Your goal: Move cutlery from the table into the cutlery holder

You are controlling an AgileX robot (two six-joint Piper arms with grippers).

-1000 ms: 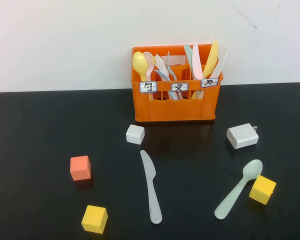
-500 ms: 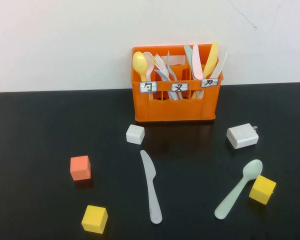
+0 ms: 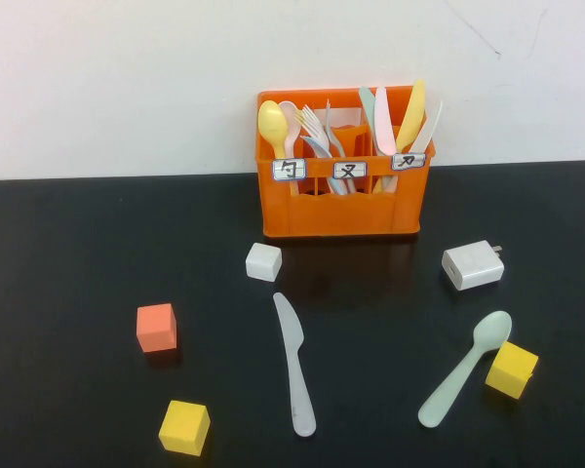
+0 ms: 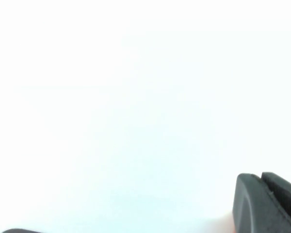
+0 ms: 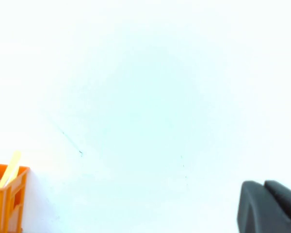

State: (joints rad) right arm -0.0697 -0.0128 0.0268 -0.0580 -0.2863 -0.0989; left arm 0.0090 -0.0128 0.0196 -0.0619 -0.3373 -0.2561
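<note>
The long pale grey plastic knife (image 3: 294,364) lies flat on the glossy black counter (image 3: 78,244), in front of the orange plastic cutlery holder (image 3: 341,210) and apart from it, its handle end nearest the robot. To its right the pale mint-green plastic spoon (image 3: 465,369) lies slanted, its bowl pointing away from the robot and just beside a small yellow cube (image 3: 512,370). The holder stands upright at the back of the counter against the white wall, its 3 compartments each bearing a small white label and already holding upright yellow, pink and pale utensils. Around the knife sit a small white cube (image 3: 263,261) near its tip, an orange-red cube (image 3: 157,327) to the left and another yellow cube (image 3: 184,427) nearer the robot; a white charger block (image 3: 473,264) rests right of the holder. The left gripper (image 4: 276,180) and right gripper (image 5: 265,185) show only as dark edges in their wrist views, facing the wall; both are fully closed and hold nothing, well away from the cutlery.
</note>
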